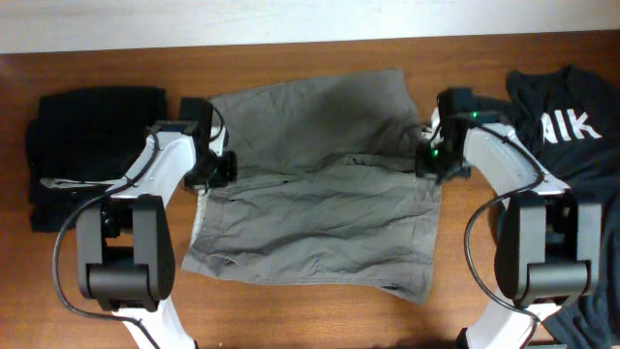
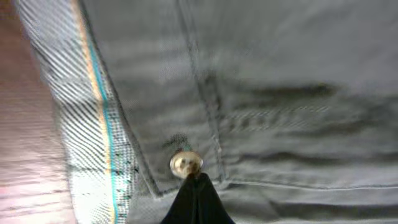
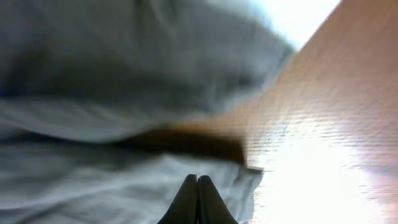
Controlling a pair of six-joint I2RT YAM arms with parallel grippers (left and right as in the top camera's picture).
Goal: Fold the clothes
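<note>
The grey-khaki shorts (image 1: 320, 194) lie spread across the middle of the wooden table (image 1: 310, 315), with a crease running across them between my two grippers. My left gripper (image 1: 221, 170) sits at the waistband on the shorts' left edge. In the left wrist view its fingertips (image 2: 196, 186) are pressed together on the grey cloth (image 2: 280, 74), just below a metal button (image 2: 185, 163) and beside the striped inner waistband (image 2: 87, 124). My right gripper (image 1: 429, 160) is at the shorts' right edge. Its fingers (image 3: 198, 186) are shut together on the cloth (image 3: 93, 112) near the hem corner.
A folded black garment (image 1: 92, 145) lies at the left of the table. A black T-shirt with white letters (image 1: 572, 121) lies at the back right, and more dark cloth (image 1: 601, 310) at the front right corner. Bare wood (image 3: 323, 112) shows right of the shorts.
</note>
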